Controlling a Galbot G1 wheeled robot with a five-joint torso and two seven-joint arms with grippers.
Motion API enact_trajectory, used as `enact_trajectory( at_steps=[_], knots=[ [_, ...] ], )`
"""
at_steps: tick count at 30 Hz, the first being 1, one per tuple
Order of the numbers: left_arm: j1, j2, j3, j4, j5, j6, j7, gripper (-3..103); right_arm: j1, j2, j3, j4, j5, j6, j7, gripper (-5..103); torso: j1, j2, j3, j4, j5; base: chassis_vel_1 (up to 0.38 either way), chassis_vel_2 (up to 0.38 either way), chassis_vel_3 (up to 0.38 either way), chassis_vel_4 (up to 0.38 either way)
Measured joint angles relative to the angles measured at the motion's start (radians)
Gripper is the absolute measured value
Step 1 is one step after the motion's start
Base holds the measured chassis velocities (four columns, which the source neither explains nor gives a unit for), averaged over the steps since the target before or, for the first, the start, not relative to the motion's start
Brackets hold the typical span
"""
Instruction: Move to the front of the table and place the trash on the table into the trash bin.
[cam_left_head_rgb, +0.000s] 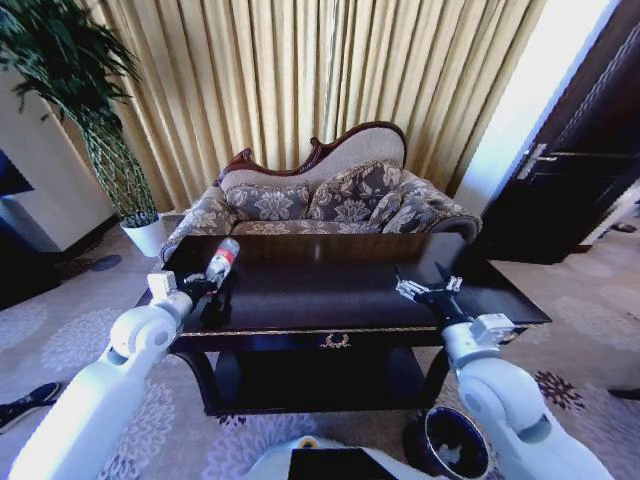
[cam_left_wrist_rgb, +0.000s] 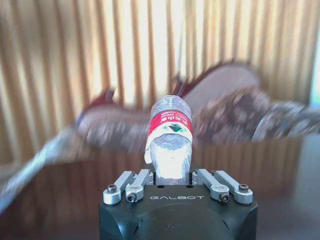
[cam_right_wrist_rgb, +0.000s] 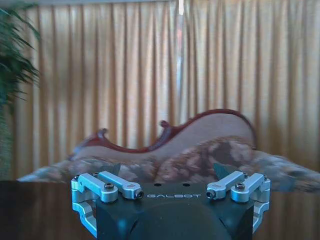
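Head view: dark glossy table (cam_left_head_rgb: 340, 300) ahead, gold ornament at the centre of its front edge, sofa (cam_left_head_rgb: 320, 200) behind it before the yellow curtains (cam_left_head_rgb: 300, 70), potted plant (cam_left_head_rgb: 90, 110) off to the left. Left gripper (cam_left_head_rgb: 200, 287) over the table's left end, clenched on the lower part of the clear plastic bottle (cam_left_head_rgb: 222, 260) — red label and upper body sticking out beyond the fingertips, tilted up and away toward the sofa. Right gripper (cam_left_head_rgb: 428, 291) over the right part of the tabletop, fingers spread, holding nothing. Trash bin (cam_left_head_rgb: 452, 443) on the patterned carpet at the lower right, just beside the right arm, near the table's front right leg; dark round rim, something pale inside. Left wrist view: bottle (cam_left_wrist_rgb: 170, 135) pinched between the left gripper (cam_left_wrist_rgb: 172, 165) fingers, red label above the grip, dark tabletop beneath, blurred sofa beyond. Right wrist view: right gripper (cam_right_wrist_rgb: 170, 175) released and wide apart — sofa (cam_right_wrist_rgb: 170, 150) and curtains (cam_right_wrist_rgb: 150, 65) straight ahead, dark table surface (cam_right_wrist_rgb: 35, 210) below.
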Motion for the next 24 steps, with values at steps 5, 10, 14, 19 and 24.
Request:
enact_trajectory(
  at_steps=[5, 10, 14, 19, 24],
  knots=[
    [0.006, 0.026, 0.014, -0.038, 0.074, -0.119, 0.062, 28, 0.077, -0.135, -0.014, 0.011, 0.232, -0.008, -0.002, 100, 0.000, 0.000, 0.000, 0.0001, 0.0002, 0.000, 0.000, 0.000, 0.000],
    [-0.008, 0.066, 0.041, -0.041, 0.164, -0.210, 0.107, 28, 0.127, -0.255, -0.023, 0.011, 0.449, -0.009, -0.042, 100, 0.000, 0.000, 0.000, 0.0001, -0.0002, 0.000, 0.000, 0.000, 0.000],
    [-0.067, 0.104, 0.098, -0.038, 0.220, -0.263, 0.116, 28, 0.214, -0.328, -0.059, -0.026, 0.647, -0.009, -0.099, 100, 0.000, 0.000, 0.000, 0.0001, -0.0001, 0.000, 0.000, 0.000, 0.000],
    [-0.150, 0.136, 0.174, -0.036, 0.277, -0.302, 0.119, 28, 0.411, -0.356, -0.179, -0.102, 0.821, -0.020, -0.163, 100, 0.000, 0.000, 0.000, -0.0004, 0.0002, 0.000, 0.000, 0.000, 0.000],
    [-0.166, 0.163, 0.218, -0.074, 0.280, -0.306, 0.118, 28, 0.619, -0.308, -0.329, -0.191, 0.884, -0.027, -0.189, 100, 0.000, 0.000, 0.000, 0.0004, -0.0001, 0.000, 0.000, 0.000, 0.000]
  ],
)
